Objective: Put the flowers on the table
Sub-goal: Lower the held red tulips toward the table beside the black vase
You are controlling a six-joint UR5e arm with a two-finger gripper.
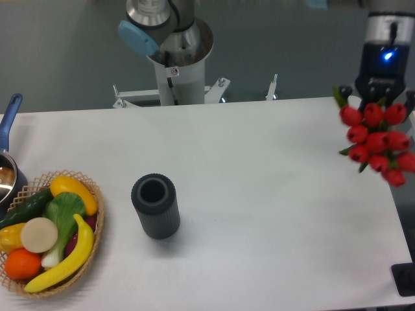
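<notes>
End effector (382, 97): mine, at the far right of the view, above the right end of the bench. Its fingertips are hidden behind the blooms, so I cannot see how the jaws stand; from the way the bunch hangs below the wrist, I judge it is gripping the flowers.

Flowers (378, 142): bunch of red tulips, heads massed toward the camera, directly under my end effector, over the bench's right edge. Stems and leaves mostly hidden behind the heads; only green tips show at upper left and lower left of the cluster. Long axis appears to run roughly away from the camera, stems up toward the wrist. Slightly blurred. Whether they touch the bench I cannot tell; I judge not.

Bench (259, 168): white top. The bare surface lies to the left of and below the bunch, so the coming move is down and a little leftward.

Vase (155, 206): dark ribbed cylinder, upright, open mouth, nothing inside. Well apart from the flowers.

Basket (97, 223): woven, at lower left. Holds bananas, an orange, a cucumber, a green leafy vegetable, a pale round slice, a yellow piece.

Pot (8, 175): blue-handled, at left edge; contents unclear.
</notes>
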